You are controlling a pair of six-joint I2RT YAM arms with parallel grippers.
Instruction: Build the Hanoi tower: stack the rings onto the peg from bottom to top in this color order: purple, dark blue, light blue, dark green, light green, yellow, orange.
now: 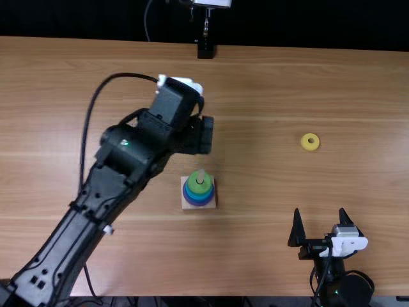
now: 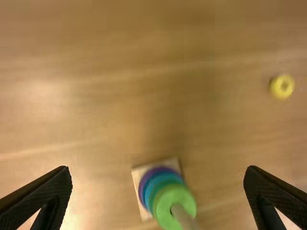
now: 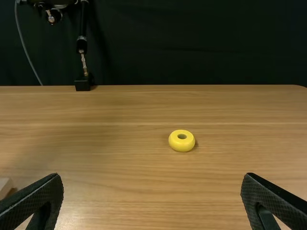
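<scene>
Yellow ring lies loose at right, stack stands mid-table

From my station I see the pale square base point(image 1: 186, 204) near the middle of the table point(image 1: 255, 256), with its peg point(image 1: 200, 176) upright through a stack of rings; the purple ring point(image 1: 199, 204) sits at the bottom, blue and teal bands point(image 2: 160, 184) show above it, and the light green ring point(image 1: 200, 187) is on top; I cannot tell from here exactly how many rings make up those bands.

The yellow ring point(image 1: 309, 148) lies flat on the wood, to the right of the stack and farther from me, well apart from it.

My left gripper point(image 1: 204, 135) hangs just to the far side of the stack, its arm slanting in from the near left; its two fingers are spread wide, with open space between them; I cannot judge its height over the table.

My right gripper point(image 1: 320, 219) is at the near right, pointing toward the far side, with the yellow ring out beyond it; its fingers are also spread wide.

At the far edge a small black block point(image 1: 205, 50) stands left of the yellow ring, in front of dark cloth point(image 3: 192, 43).
</scene>
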